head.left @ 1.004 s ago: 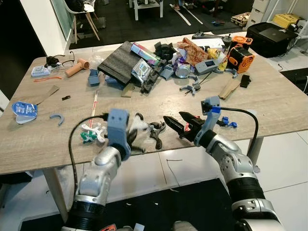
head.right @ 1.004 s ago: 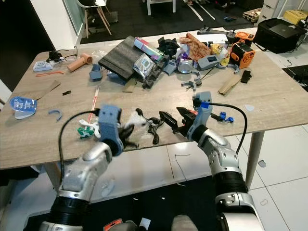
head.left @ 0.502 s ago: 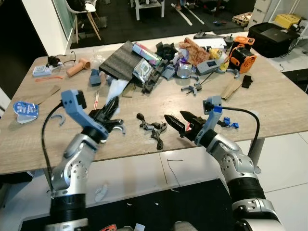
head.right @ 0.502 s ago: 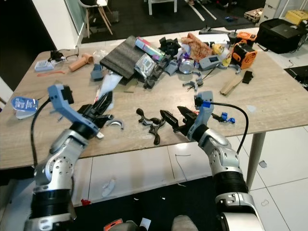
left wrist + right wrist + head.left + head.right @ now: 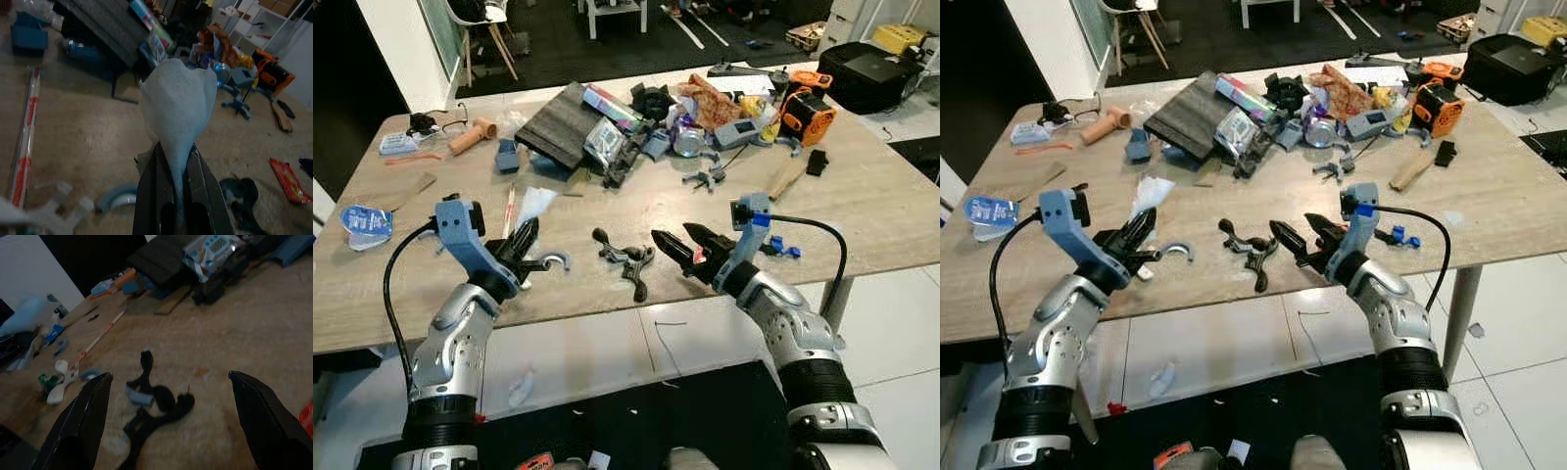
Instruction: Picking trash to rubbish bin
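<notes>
I am looking down on a long wooden table point(image 5: 862, 196), its far side heaped at twelve o'clock with clutter around a dark grey mat point(image 5: 560, 122), and an orange-and-black device point(image 5: 806, 111) sitting out at two o'clock. My left gripper point(image 5: 521, 247) hovers over the near edge at about nine o'clock, its two black fingers point(image 5: 152, 191) pinched tight on a crumpled white tissue point(image 5: 179, 105) that flares up above the tips, clear of the tabletop. A small grey curved clip point(image 5: 551, 260) lies on the wood just beside that gripper. My right gripper point(image 5: 682, 246) sits at about three o'clock, low over the table edge, fingers point(image 5: 83, 416) spread wide with nothing between them. Between the two grippers a black clamp-like part point(image 5: 625, 260) lies flat on the wood, near the right fingertips.
</notes>
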You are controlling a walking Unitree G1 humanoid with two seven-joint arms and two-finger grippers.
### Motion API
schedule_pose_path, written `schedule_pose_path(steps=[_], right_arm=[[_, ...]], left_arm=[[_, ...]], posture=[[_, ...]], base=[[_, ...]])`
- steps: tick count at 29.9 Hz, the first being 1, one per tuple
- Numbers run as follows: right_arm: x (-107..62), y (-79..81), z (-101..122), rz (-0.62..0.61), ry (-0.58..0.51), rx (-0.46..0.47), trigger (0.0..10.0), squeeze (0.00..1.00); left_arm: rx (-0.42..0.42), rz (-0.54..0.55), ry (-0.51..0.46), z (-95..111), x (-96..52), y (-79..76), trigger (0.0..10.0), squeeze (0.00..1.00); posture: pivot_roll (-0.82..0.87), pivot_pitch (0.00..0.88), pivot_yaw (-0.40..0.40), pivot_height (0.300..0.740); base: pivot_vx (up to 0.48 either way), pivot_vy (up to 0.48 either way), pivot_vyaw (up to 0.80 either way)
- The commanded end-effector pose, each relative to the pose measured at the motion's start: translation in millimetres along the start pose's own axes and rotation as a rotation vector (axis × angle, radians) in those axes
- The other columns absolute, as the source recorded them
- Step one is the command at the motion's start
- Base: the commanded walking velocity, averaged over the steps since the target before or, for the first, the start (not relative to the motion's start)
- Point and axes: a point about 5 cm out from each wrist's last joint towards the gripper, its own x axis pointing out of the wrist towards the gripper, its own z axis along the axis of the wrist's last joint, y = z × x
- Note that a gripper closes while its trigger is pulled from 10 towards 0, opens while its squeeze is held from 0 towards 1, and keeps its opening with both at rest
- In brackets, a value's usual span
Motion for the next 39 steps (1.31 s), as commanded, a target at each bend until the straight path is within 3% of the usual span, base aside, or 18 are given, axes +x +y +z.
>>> schedule_pose_path(steps=[1, 29, 39], right_arm=[[1.5, 1.4, -4.6, 0.002, 0.016, 0.02, 10.0, 0.0], [3.3, -2.7, -3.4, -0.036, 0.022, 0.015, 10.0, 0.0], [4.8, -2.9, -4.6, -0.042, 0.038, 0.005, 10.0, 0.0]], left_arm=[[0.03, 0.004, 0.024, -2.7, -1.7, 4.4, 10.0, 0.0], [0.077, -0.038, 0.053, -7.2, 4.6, 0.7, 10.0, 0.0], [0.127, -0.04, 0.081, -9.9, 7.2, -1.8, 10.0, 0.0]], posture=[[-0.14, 0.0, 0.038, 0.74], [-0.14, 0.0, 0.038, 0.74], [-0.13, 0.0, 0.039, 0.74]], base=[[-0.401, 0.0, 0.0], [-0.414, 0.0, 0.0], [-0.073, 0.0, -0.78]])
